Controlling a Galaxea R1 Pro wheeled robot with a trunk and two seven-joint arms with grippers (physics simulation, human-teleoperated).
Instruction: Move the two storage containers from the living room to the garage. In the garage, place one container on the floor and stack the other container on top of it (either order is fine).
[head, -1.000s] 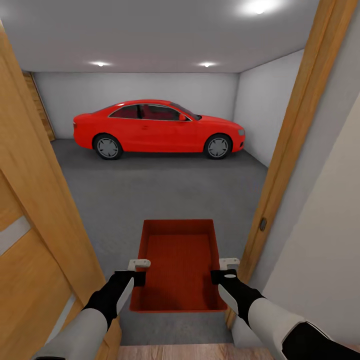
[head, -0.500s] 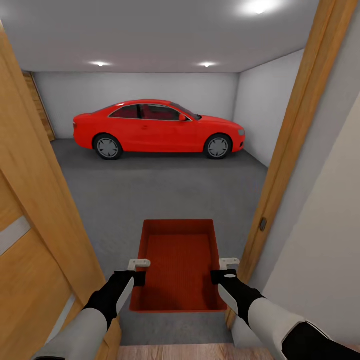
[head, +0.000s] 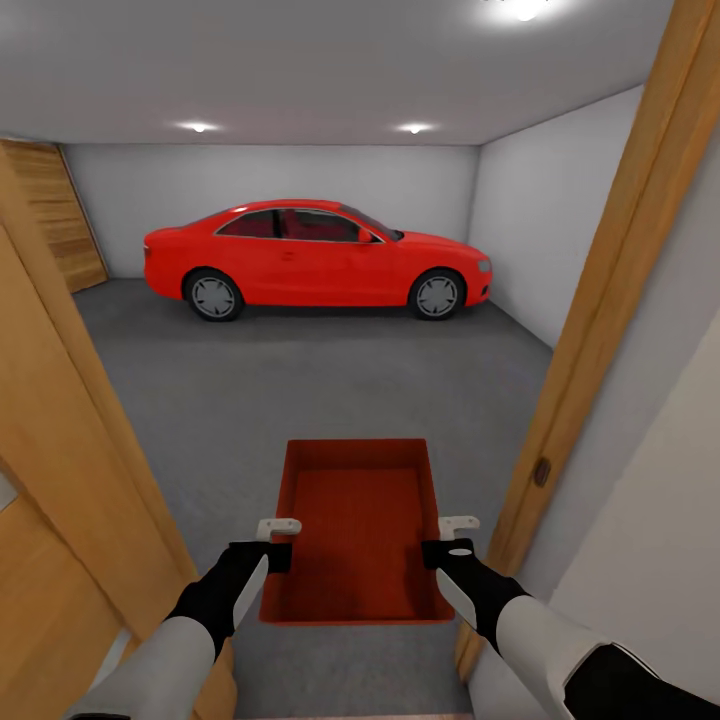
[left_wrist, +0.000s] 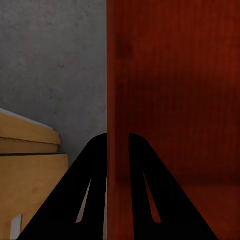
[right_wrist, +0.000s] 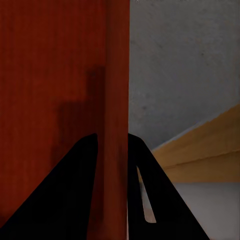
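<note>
- Orange-red storage container (head: 355, 528) was held level between both arms in the doorway, above the garage's grey floor (head: 300, 390).
- Left fingers (head: 278, 527) were clamped on its left wall; right fingers (head: 459, 523) were clamped on its right wall.
- Wooden door frame (head: 610, 300) flanked it.
- Red car (head: 315, 258) stood well beyond.

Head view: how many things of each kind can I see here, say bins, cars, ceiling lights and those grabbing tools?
Orange-red bins: 1
Red cars: 1
Ceiling lights: 3
Tools: 2, left and right, each clamped on a side wall of the bin
Total: 7
</note>
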